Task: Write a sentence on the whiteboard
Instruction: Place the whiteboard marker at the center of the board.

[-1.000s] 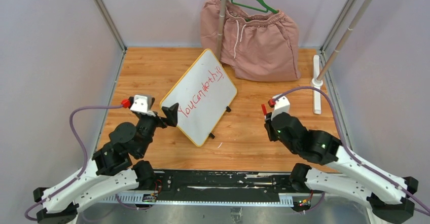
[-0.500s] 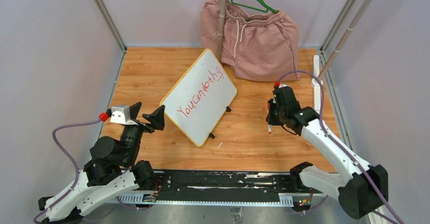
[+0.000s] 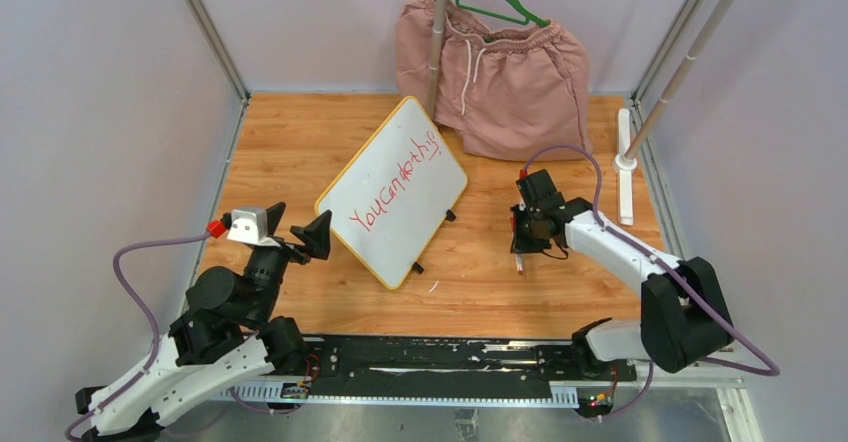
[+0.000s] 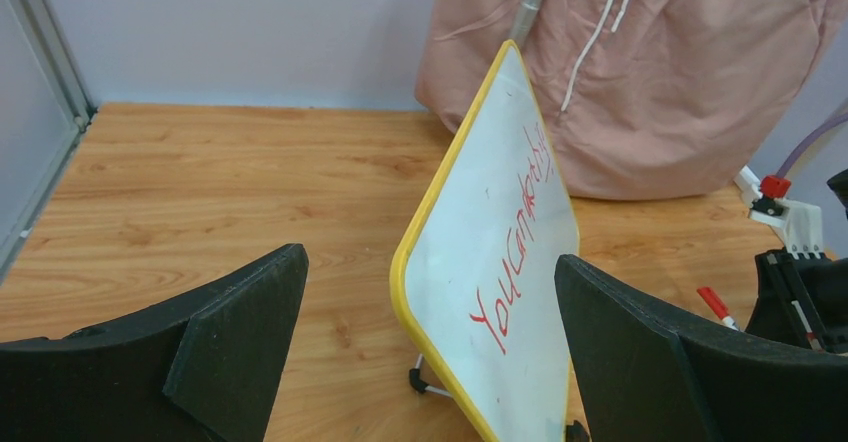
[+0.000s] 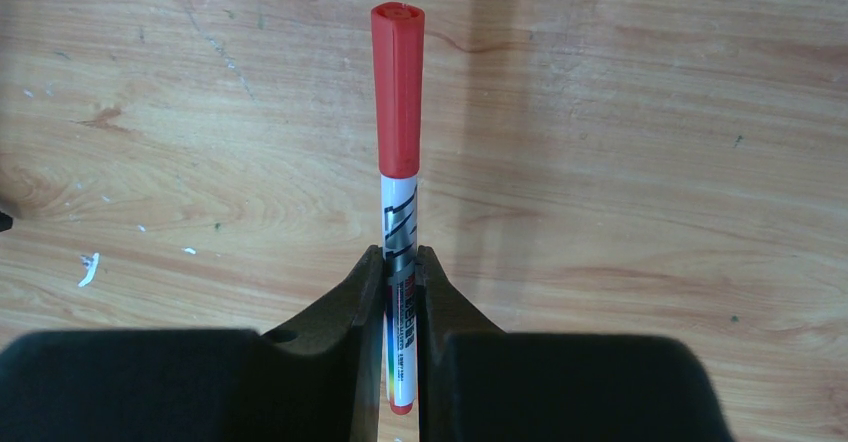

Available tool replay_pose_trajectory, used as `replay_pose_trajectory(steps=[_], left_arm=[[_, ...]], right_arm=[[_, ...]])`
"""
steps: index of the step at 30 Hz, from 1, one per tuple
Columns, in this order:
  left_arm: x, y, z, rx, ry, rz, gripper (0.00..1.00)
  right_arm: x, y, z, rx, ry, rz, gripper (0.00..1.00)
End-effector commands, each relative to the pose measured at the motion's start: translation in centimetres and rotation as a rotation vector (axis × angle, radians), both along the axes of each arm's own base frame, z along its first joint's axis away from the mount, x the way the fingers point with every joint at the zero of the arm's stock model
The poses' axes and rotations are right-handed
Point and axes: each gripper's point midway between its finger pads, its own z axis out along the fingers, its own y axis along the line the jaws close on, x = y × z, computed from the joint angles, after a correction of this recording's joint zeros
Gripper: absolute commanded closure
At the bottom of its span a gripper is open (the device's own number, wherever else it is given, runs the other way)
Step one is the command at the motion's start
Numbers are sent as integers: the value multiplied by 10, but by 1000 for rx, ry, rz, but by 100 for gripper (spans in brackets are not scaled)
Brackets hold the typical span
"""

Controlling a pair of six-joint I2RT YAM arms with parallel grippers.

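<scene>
Top external: whiteboard (image 3: 405, 217) propped on wooden table (image 3: 290, 152), lilac walls (image 3: 100, 112) around

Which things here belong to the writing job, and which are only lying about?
Job: whiteboard, red sentence, marker held in right tool.
Lying about: pink shorts, green hanger, rack pole.

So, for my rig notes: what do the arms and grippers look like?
The left arm and right arm have white links, black joints and a purple cable each. The left gripper and right gripper have black, tapering fingers.
</scene>
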Motion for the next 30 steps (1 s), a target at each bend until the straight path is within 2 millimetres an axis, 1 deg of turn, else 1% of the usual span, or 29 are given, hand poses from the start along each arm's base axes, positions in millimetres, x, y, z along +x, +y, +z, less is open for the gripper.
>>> replay_pose_trajectory(steps=[1,5,8,12,20,24,30], left_arm=[[2,0,-3,10,-2,12,0],[2,-1,-4,19,0,10,0],[3,-2,-5,24,2,10,0],[3,-2,-6,26,6,9,0],[3,1,-6,31,4,24,0],[3,0,-6,32,4,21,0],[2,-3,-7,42,-1,2,0]], right_arm=[[2,-5,-13,-1,28,-7,100],[1,-7,-27,-11,70,-12,100],[1,-8,-35,-19,84,-26,97],[2,-10,-42,-23,93,-42,95],[-3,-14,-50,-33,110,-62,87],[-6,-18,-52,-38,116,-77,81],[-9,-19,-53,-34,120,-77,75]])
